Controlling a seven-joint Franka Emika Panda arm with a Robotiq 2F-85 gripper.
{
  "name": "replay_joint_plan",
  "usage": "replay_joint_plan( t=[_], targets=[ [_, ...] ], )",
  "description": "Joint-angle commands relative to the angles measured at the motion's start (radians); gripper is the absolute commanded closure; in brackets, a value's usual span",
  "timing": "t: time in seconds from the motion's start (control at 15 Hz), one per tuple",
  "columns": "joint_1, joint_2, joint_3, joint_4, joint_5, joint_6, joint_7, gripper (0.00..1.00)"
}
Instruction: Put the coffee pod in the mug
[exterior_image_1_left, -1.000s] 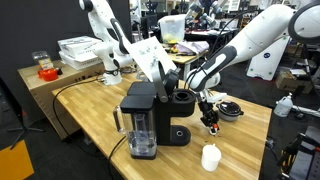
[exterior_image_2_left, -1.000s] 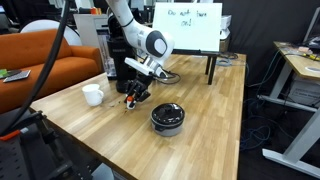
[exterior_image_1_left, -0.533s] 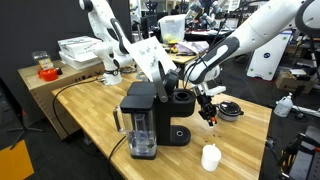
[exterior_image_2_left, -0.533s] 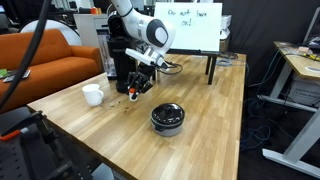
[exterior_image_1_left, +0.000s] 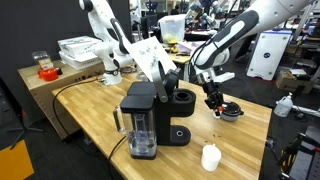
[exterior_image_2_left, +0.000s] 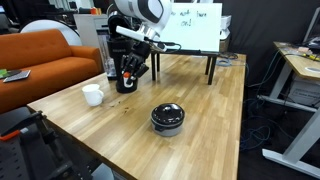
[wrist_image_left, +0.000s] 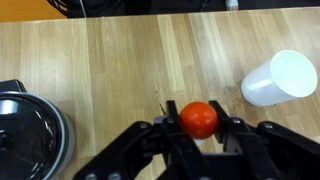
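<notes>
The coffee pod (wrist_image_left: 198, 119) sits pinched between my jaws. In the wrist view its orange-red top faces the camera, with a dark finger pressed against each side. The jaws are closed on it, and it hangs in the air clear of the counter (wrist_image_left: 100, 60), with bare wood grain beneath it.

In that same view the mug (wrist_image_left: 279, 78) stands on the counter off to the right of the pod and a little higher in the picture. It is apart from the jaws and touches nothing. The black round dish (wrist_image_left: 30, 125) with its lid shows at the left edge, partly cut off.

In an exterior view the arm (exterior_image_1_left: 235, 35) reaches down from the upper right. The pod (exterior_image_1_left: 212, 100) shows as a small red spot at the jaws, beside the black coffee machine (exterior_image_1_left: 150, 120) and near the dish (exterior_image_1_left: 230, 108). The mug (exterior_image_1_left: 210, 157) stands upright nearer the front edge of the counter, well apart from the jaws and below them in the picture.

In an exterior view from the opposite end, the jaws hang in front of the coffee machine (exterior_image_2_left: 122, 60). The mug (exterior_image_2_left: 93, 95) is on the counter to their lower left, and the dish (exterior_image_2_left: 167, 118) is on the counter toward the lower right. From that view I cannot tell whether anything is in the mug.
</notes>
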Motion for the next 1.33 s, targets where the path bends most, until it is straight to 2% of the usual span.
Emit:
replay_joint_plan(
  t=[0.0,0.2,0.67,1.0,1.27],
  targets=[
    [0.019,-0.136,-0.015,-0.161,-0.025,0.075,0.029,0.9],
    [0.048,-0.238,-0.01,-0.249,-0.057,0.127,0.053,0.9],
    [0.154,-0.393,0.019,-0.398,-0.233,0.203,0.148,0.9],
    [0.182,-0.397,0.058,-0.461,-0.236,0.264,0.143,0.9],
    [0.216,-0.34,0.09,-0.419,-0.221,0.338,0.166,0.9]
  ],
)
